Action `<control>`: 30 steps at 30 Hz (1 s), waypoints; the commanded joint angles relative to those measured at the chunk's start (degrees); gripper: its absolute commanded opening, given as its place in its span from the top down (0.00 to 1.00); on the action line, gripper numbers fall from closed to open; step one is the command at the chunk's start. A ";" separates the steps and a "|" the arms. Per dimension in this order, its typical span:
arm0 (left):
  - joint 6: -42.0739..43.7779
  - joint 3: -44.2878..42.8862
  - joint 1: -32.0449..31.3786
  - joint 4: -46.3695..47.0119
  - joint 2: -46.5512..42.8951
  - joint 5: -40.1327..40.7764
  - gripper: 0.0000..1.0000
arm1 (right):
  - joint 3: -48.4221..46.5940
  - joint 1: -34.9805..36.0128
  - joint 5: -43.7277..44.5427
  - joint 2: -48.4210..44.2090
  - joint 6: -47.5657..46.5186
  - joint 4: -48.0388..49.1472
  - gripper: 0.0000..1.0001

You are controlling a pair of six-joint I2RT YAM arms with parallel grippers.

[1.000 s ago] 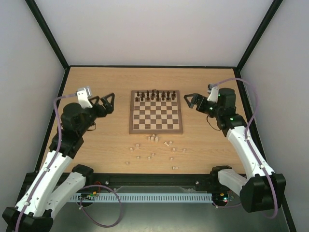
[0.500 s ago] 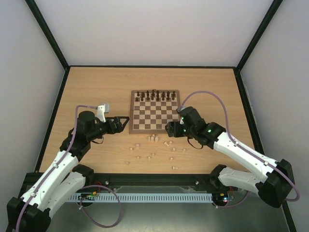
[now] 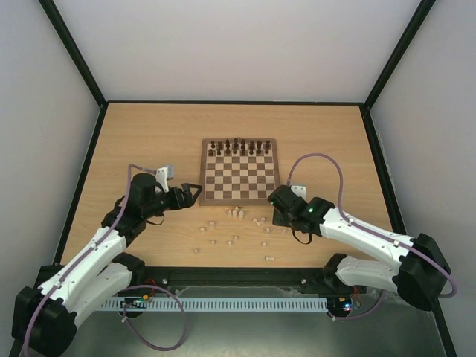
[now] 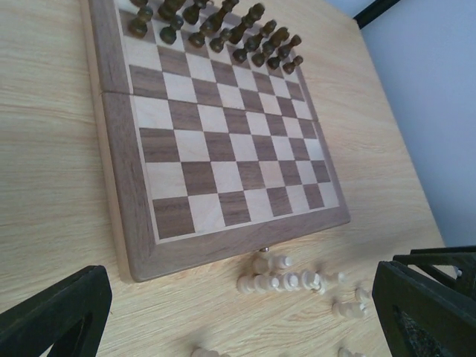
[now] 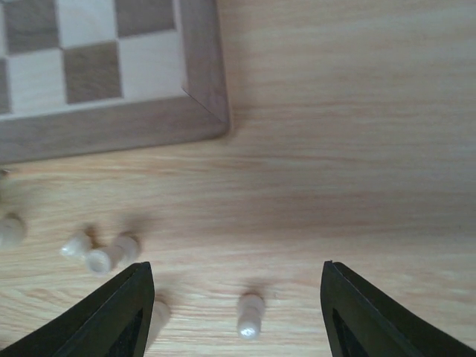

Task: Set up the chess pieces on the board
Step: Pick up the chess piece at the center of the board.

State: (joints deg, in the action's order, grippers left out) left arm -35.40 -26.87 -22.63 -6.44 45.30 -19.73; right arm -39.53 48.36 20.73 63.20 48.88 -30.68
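Pale cream wooden chess pieces (image 3: pixel 236 216) lie near the desk's (image 3: pixel 149 141) front edge. The left fingers (image 4: pixel 52 312) are released. The right fingers (image 5: pixel 357 312) are released over one piece and I think must clench it next.

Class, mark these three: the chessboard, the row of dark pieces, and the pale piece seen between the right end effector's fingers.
board (image 3: pixel 239 182), top external view, bare middle squares.
dark pieces (image 3: pixel 236 146), top external view, middle of the far row.
pale piece (image 5: pixel 251 315), right wrist view, its body.
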 commanded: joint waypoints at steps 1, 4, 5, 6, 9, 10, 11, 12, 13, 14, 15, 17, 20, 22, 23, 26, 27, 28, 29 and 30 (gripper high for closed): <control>-0.40 1.36 -1.17 2.24 1.61 2.33 0.01 | 2.46 2.04 3.32 1.31 7.60 -4.30 0.38; -0.39 0.88 -1.25 3.05 4.48 -1.17 0.01 | 3.64 2.46 2.75 1.58 8.80 -3.39 0.41; -0.37 0.90 -1.52 3.31 5.11 -1.89 0.01 | 4.05 2.51 2.25 1.88 8.85 -2.76 0.43; -0.56 1.33 -1.68 3.48 5.63 -1.92 0.01 | 4.44 2.58 1.62 2.37 8.88 -2.13 0.44; 0.07 2.01 -1.71 3.50 5.91 -1.85 0.01 | 5.16 3.14 0.77 4.65 9.39 -1.13 0.47; 0.26 2.16 -1.71 3.31 5.75 -1.68 0.01 | 5.34 3.48 0.76 5.18 9.58 -0.92 0.49; 0.47 2.29 -1.79 3.06 5.48 -1.47 0.01 | 5.46 3.68 0.70 5.66 9.83 -0.73 0.50; 0.73 2.27 -1.81 2.78 5.28 -1.15 0.01 | 5.68 3.95 0.50 6.12 10.03 -0.43 0.50; 1.13 2.22 -1.80 2.49 5.17 -1.03 0.01 | 5.81 4.05 0.27 6.47 10.15 -0.07 0.51; 1.57 2.07 -1.80 2.09 5.11 -0.81 0.01 | 6.01 4.15 -0.11 6.84 10.13 0.18 0.51; 1.86 1.90 -1.80 1.57 5.08 -0.39 0.01 | 6.28 4.24 -0.32 7.17 10.22 0.45 0.52; 2.36 1.74 -1.81 0.86 5.09 0.40 0.01 | 6.63 4.33 -0.83 7.57 10.20 0.95 0.56; 2.70 2.12 -1.80 0.61 4.85 1.29 0.01 | 6.85 4.50 -1.27 7.91 10.09 1.50 0.61; 2.87 2.23 -1.80 0.40 4.79 1.69 0.01 | 7.00 4.62 -1.47 7.90 10.22 1.42 0.64; 3.00 2.23 -1.81 0.25 4.74 1.75 0.01 | 7.06 4.73 -1.56 7.88 10.32 1.48 0.65; 2.90 2.32 -1.80 0.12 4.50 1.87 0.01 | 7.41 5.11 -1.80 7.90 10.74 1.48 0.67; 2.88 2.39 -1.80 0.13 4.39 1.97 0.01 | 7.44 5.14 -1.90 7.93 10.85 1.42 0.69; 2.89 2.44 -1.86 0.10 4.24 2.04 0.01 | 7.60 5.26 -1.90 7.95 11.02 1.41 0.71; 2.84 2.52 -1.85 0.11 4.11 2.17 0.01 | 7.63 5.38 -1.95 8.00 11.12 1.34 0.73; 2.80 2.57 -1.83 0.11 4.05 2.24 0.01 | 7.77 5.42 -2.00 8.00 11.21 1.25 0.74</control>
State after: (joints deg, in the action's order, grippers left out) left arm -33.36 -25.19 -24.21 -5.15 50.30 -18.17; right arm -32.88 53.08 18.50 70.63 58.52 -28.08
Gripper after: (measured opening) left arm 0.992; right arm 0.281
